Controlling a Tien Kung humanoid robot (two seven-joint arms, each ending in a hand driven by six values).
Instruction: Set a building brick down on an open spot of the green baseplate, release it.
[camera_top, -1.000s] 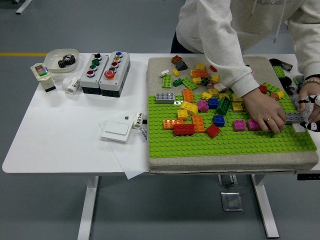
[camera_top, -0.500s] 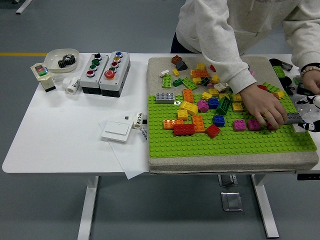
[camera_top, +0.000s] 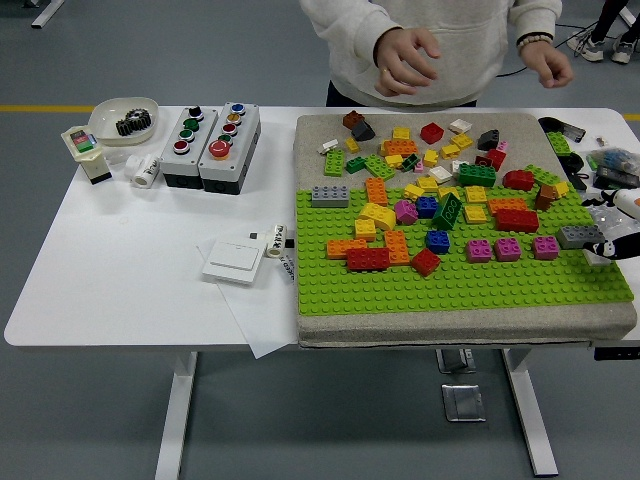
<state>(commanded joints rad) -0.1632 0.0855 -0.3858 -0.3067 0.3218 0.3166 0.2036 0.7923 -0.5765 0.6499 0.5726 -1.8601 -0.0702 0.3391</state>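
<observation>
Showing a grey building brick (camera_top: 580, 237) lying studs-up on the green baseplate (camera_top: 450, 285), close to its right edge, long axis running left to right and tilting slightly. Showing the right hand (camera_top: 612, 247), black and white, entering at the right edge just beside the brick's right end; not resolving whether gripping or released. Covering the plate's far half with loose moulded plastic bricks, rectangular and studded, including a red brick (camera_top: 367, 259). Supporting the plate on a beige fabric-textured pad (camera_top: 400, 330). Holding both of the person's hands (camera_top: 405, 55) raised, loosely curled, carrying nothing.
</observation>
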